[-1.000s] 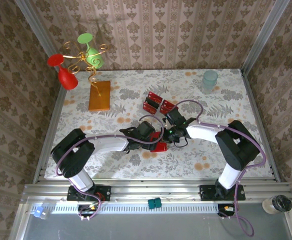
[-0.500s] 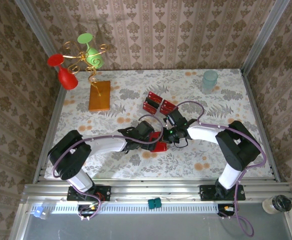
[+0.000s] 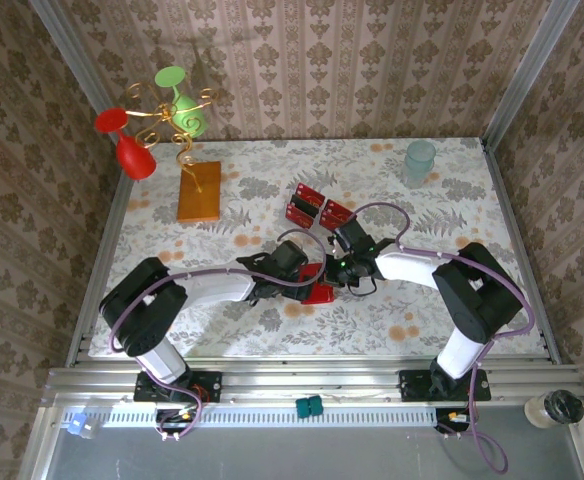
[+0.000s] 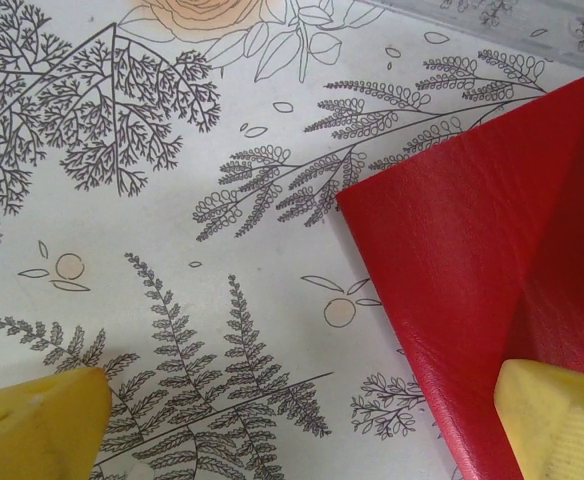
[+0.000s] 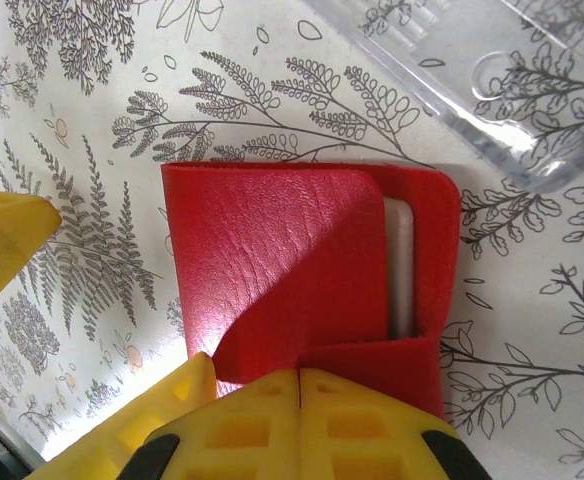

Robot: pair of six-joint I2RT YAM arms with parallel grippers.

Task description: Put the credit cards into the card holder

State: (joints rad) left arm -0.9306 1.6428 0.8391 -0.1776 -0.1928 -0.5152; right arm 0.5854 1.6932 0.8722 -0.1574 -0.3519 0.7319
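- The holder [image 3: 320,294] lies on the flowered table [image 3: 442,210], near the middle and a little toward the near edge, between the tips of both arms.
- In the right wrist view it is bright red and partly folded: one flap rises at a slant, and a pale pocket [image 5: 400,262] shows under its right edge.
- The right gripper [image 5: 299,400] has its yellow fingers pressed together at the holder's near edge, pinching the raised flap.
- The left gripper [image 4: 294,425] is spread wide and low over the cloth.
- One of its fingertips [image 4: 557,420] sits over the holder's red leather; the other hangs over bare cloth, apart from the holder.
- From the left wrist, a corner of the holder points left across the bare cloth.
- The cards [image 3: 310,205] lie in a small cluster farther back on the table, apart from the holder, red with dark stripes.
- An orange-brown slab [image 3: 199,192] lies at the back left, with a gold stand above it holding red and green glasses [image 3: 132,150].
- A pale cup [image 3: 419,160] stands at the back right.
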